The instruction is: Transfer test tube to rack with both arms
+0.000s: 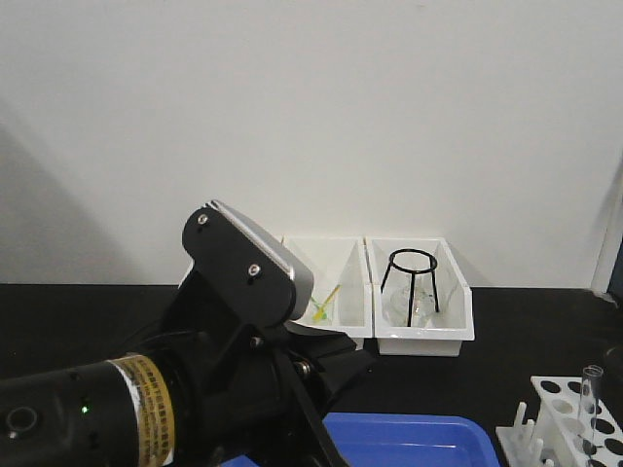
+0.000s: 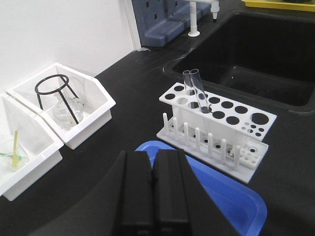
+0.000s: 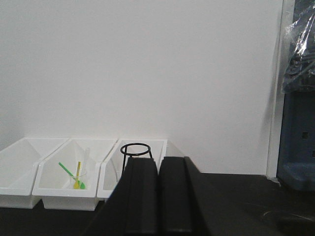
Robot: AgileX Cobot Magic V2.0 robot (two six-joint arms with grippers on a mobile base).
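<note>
The white rack [image 2: 219, 120] stands on the black bench, right of and beyond my left gripper [image 2: 153, 153]. A clear test tube [image 2: 199, 91] leans in a hole near the rack's back left, and a second clear rim shows right beside it. In the front view the rack [image 1: 557, 420] is at the bottom right with the test tube [image 1: 590, 397] upright in it. My left gripper is shut with nothing between its fingers, above the near end of a blue tray. My right gripper [image 3: 158, 160] is shut and empty too, facing the white bins; the rack is out of its view.
White bins [image 2: 93, 115] stand along the wall; one holds a black wire tripod [image 1: 413, 279] over a glass vessel, another a small cup with green and yellow sticks [image 3: 76, 177]. A blue tray [image 2: 236, 199] lies before the rack. A black sink [image 2: 266, 59] opens behind it.
</note>
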